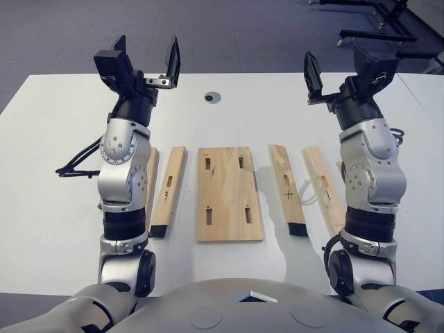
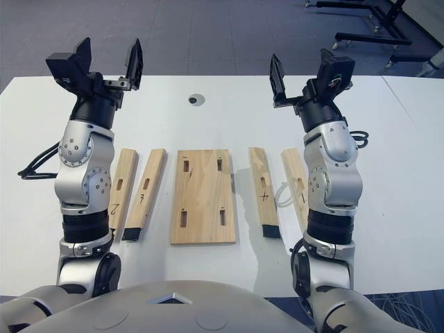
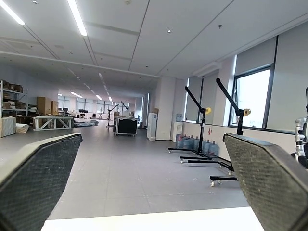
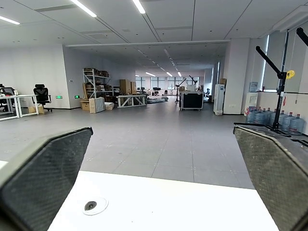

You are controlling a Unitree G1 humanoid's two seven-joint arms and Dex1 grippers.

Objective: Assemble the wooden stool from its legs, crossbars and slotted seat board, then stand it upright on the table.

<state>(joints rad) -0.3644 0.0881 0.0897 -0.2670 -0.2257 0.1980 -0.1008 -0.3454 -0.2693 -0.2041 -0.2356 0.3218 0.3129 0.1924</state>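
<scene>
The slotted seat board (image 1: pixel 229 194) lies flat in the middle of the white table (image 1: pixel 277 111). To its left lie two wooden pieces, one in full view (image 1: pixel 168 191) and one partly hidden behind my left arm (image 2: pixel 123 189). Two more wooden pieces (image 1: pixel 287 189) (image 1: pixel 322 187) lie to its right, the outer one beside my right arm. My left gripper (image 1: pixel 147 52) is raised above the table's far left, open and holding nothing. My right gripper (image 1: pixel 336 66) is raised above the far right, also open and holding nothing. Both sets of fingers (image 3: pixel 38 183) (image 4: pixel 274 168) point toward the room beyond the table.
A round cable grommet (image 1: pixel 212 97) sits in the tabletop beyond the board. A black cable (image 1: pixel 73 166) loops out above the table from the left of my left arm. Black metal stands (image 1: pixel 381 31) rest on the floor past the far right corner.
</scene>
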